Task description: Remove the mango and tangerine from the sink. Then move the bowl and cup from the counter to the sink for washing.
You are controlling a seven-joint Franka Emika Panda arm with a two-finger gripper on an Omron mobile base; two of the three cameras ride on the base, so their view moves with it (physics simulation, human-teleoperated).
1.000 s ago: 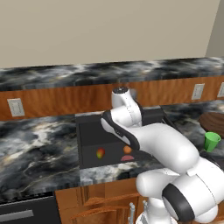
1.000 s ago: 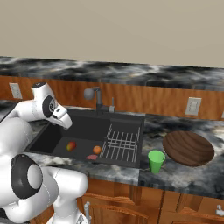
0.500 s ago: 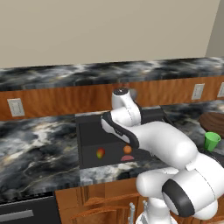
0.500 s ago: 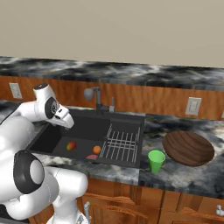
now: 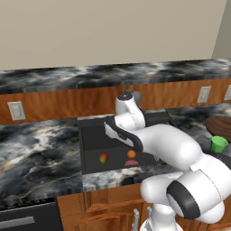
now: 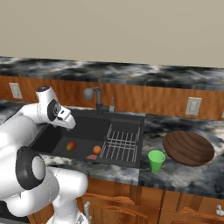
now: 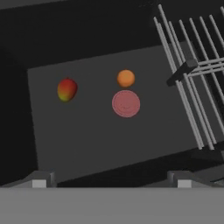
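Note:
The mango (image 7: pixel 67 89) lies on the floor of the black sink (image 7: pixel 87 135), left of the round orange tangerine (image 7: pixel 126 78). Both fruits also show in the base views: mango (image 6: pixel 71 145) (image 5: pixel 103 158), tangerine (image 6: pixel 97 149) (image 5: pixel 131 154). My gripper (image 7: pixel 109 181) (image 6: pixel 70 125) hangs above the sink's left part, looking down at the fruits, open and holding nothing. The wooden bowl (image 6: pixel 188 148) and the green cup (image 6: pixel 155 161) (image 5: pixel 219 144) stand on the counter right of the sink (image 6: pixel 83 131).
A flat pink disc (image 7: pixel 126 103) lies just beside the tangerine. A wire rack (image 7: pixel 192 74) (image 6: pixel 121 142) covers the sink's right side. A dark faucet (image 6: pixel 97 98) rises behind the basin. Marble counter (image 5: pixel 36 149) stretches to the left.
My hand has eased slightly forward and down over the sink. The fruits, bowl and cup have stayed put.

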